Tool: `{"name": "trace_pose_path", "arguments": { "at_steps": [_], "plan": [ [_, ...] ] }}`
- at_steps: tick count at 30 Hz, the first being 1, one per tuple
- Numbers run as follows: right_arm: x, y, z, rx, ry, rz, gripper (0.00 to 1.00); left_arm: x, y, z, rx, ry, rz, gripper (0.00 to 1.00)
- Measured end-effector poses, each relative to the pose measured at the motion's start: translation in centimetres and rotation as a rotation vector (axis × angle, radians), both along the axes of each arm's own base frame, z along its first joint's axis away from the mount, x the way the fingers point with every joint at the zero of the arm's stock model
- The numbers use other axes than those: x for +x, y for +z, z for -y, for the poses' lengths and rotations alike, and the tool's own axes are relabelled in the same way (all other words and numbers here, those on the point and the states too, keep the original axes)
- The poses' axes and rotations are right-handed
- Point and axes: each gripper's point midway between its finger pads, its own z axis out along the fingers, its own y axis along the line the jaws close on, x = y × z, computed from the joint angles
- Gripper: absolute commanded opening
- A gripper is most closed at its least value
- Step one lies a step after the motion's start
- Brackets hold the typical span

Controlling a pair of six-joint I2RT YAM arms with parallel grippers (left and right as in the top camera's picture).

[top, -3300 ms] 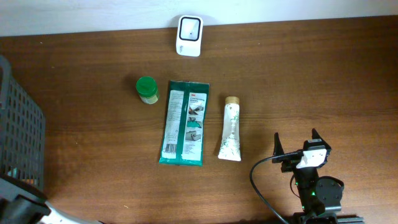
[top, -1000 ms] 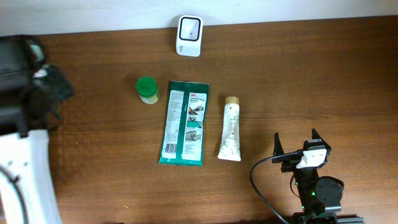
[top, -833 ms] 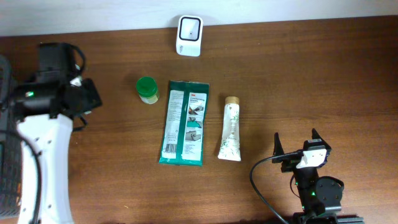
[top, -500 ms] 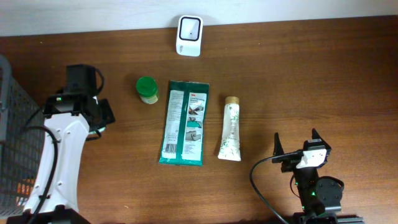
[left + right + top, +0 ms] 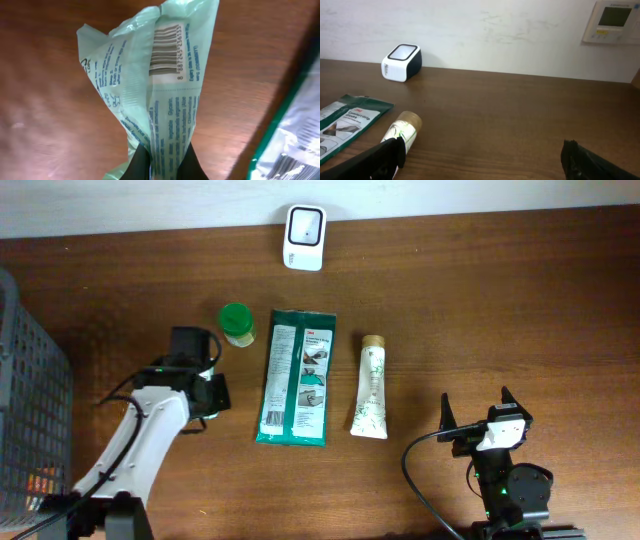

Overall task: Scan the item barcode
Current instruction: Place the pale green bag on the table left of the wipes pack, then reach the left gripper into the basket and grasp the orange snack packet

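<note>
now the left gripper [image 5: 205,392] hangs over the wooden table [image 5: 520,300], between the grey basket [image 5: 30,410] at the left edge and the dark green flat pack [image 5: 296,377] in the middle. its jaws are pressed together on the lower end of a pale green bag [image 5: 150,100]. the bag stands up in front of the left wrist camera, and its crumpled upper part fans out. the barcode [image 5: 167,50] is printed near the top of the bag, on the side that faces this camera (a row of digits runs along it, while the smaller text is too fine to read). from overhead the bag is hard to make out beside the black body of the gripper. one edge of the flat pack shows at the right of the left wrist view, near the bag.

the scanner [image 5: 304,224], a small white box with a dark window, sits at the far edge of the table by the wall, well apart from the bag. a jar with a green lid [image 5: 236,323] stands near the left gripper, on the far side of it. a pale tube with a tan cap [image 5: 371,385] lies to the right of the flat pack, parallel to it and not touching.

the right gripper [image 5: 478,420] rests at the near right of the table with its jaws spread wide and nothing between them.
</note>
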Motion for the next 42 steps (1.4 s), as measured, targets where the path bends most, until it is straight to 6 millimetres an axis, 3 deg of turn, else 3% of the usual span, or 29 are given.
{"name": "trace_pose_path", "arguments": {
  "at_steps": [3,6,7,10,14,17,20,23,25,28,30,35,38,39,42],
  "plan": [
    [0.0,0.0,0.0,0.0,0.0,0.0,0.98,-0.2,-0.4,1.4,-0.004,-0.044,0.002,0.01],
    [0.0,0.0,0.0,0.0,0.0,0.0,0.98,-0.1,-0.4,1.6,-0.005,-0.049,0.007,0.39],
    [0.0,0.0,0.0,0.0,0.0,0.0,0.98,0.0,-0.4,1.6,-0.004,-0.052,0.009,0.44],
    [0.0,0.0,0.0,0.0,0.0,0.0,0.98,0.0,-0.3,1.6,-0.004,-0.053,0.011,0.5],
    [0.0,0.0,0.0,0.0,0.0,0.0,0.98,0.1,0.4,1.6,-0.002,-0.056,0.006,0.5],
    [0.0,0.0,0.0,0.0,0.0,0.0,0.98,2.8,4.4,2.0,-0.012,-0.056,0.08,0.51],
    [0.0,0.0,0.0,0.0,0.0,0.0,0.98,6.8,12.4,2.6,-0.029,-0.064,0.245,0.54],
    [0.0,0.0,0.0,0.0,0.0,0.0,0.98,8.5,18.9,2.3,-0.029,-0.071,0.371,0.56],
    [0.0,0.0,0.0,0.0,0.0,0.0,0.98,9.0,24.3,0.0,0.005,-0.026,0.468,0.56],
    [0.0,0.0,0.0,0.0,0.0,0.0,0.98,8.5,29.5,-4.8,0.071,0.078,0.564,0.57],
    [0.0,0.0,0.0,0.0,0.0,0.0,0.98,7.8,31.4,-7.9,0.101,0.153,0.606,0.57],
    [0.0,0.0,0.0,0.0,0.0,0.0,0.98,3.5,33.7,-17.7,0.208,0.423,0.645,0.57],
    [0.0,0.0,0.0,0.0,0.0,0.0,0.98,1.8,33.6,-20.5,0.234,0.507,0.629,0.55],
    [0.0,0.0,0.0,0.0,0.0,0.0,0.98,0.3,33.5,-22.8,0.257,0.575,0.618,0.55],
    [0.0,0.0,0.0,0.0,0.0,0.0,0.98,-2.1,33.1,-25.5,0.283,0.667,0.59,0.54]
  ]
}}
